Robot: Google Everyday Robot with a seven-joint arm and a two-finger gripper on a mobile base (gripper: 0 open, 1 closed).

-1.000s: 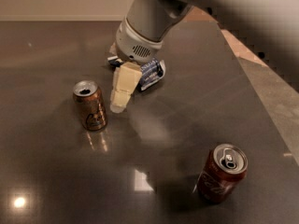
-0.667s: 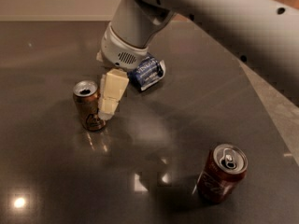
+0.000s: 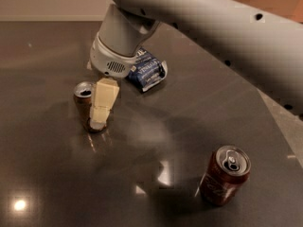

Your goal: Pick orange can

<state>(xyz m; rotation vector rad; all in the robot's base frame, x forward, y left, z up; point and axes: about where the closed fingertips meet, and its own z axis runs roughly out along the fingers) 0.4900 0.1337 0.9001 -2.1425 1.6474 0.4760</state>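
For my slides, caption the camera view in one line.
The gripper at the orange can on a dark table, with a red can and blue packet nearby.

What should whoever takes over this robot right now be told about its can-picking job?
End effector: lowered right at the orange can, covering most of the can's side in this view. Whether it is open or shut cannot be seen.
Orange can: upright on the dark table, on the left.
Other things: the dark red can stands at the front right, and a blue packet lies behind the end effector.
Done: approach to the orange can.
Left: confirm the grip, then lift the can off the table.
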